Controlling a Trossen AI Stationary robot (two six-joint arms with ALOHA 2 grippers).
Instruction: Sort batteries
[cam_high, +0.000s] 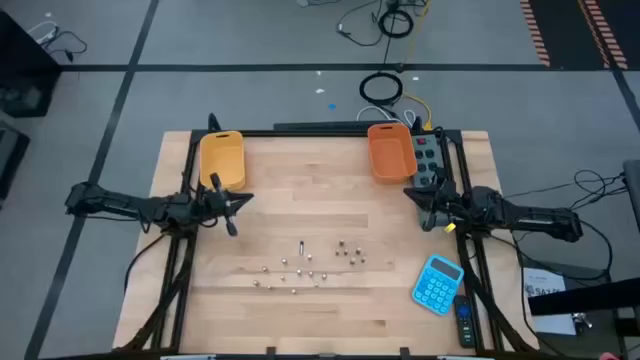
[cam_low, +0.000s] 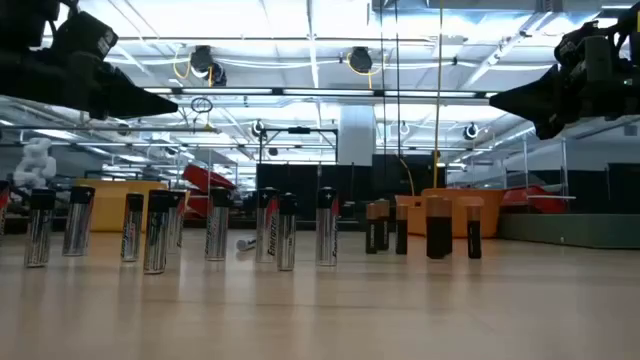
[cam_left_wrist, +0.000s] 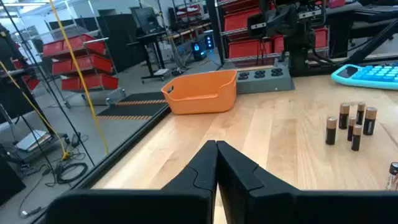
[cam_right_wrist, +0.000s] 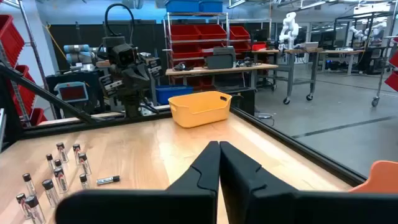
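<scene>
Pale wooden planks form the table top (cam_high: 320, 310), which sits in a dark metal frame on a grey workshop floor, with red storage bins on shelving visible in the room beyond. Near the table's far edge, a yellow plastic bin (cam_high: 222, 158) stands on the left and an orange plastic bin (cam_high: 389, 152) on the right, well apart from each other. Just beside the orange bin lies a grey power strip (cam_high: 428, 150). Towards the near half of the table, roughly in the middle, the batteries (cam_high: 308, 265) are scattered in a loose cluster: small silvery cylinders, most standing upright, with one lying on its side. A smaller group of darker, copper-topped ones (cam_left_wrist: 349, 123) stands on the cluster's right side. A blue calculator (cam_high: 437, 283) with pale keys lies flat at the near right, close to the table's edge. The left gripper (cam_high: 232, 203) hovers above the table's left side, near the yellow bin, its two dark fingers pressed together and holding nothing. The right gripper (cam_high: 421, 205) hovers above the right side, near the orange bin, its fingers likewise closed tight and empty.
</scene>
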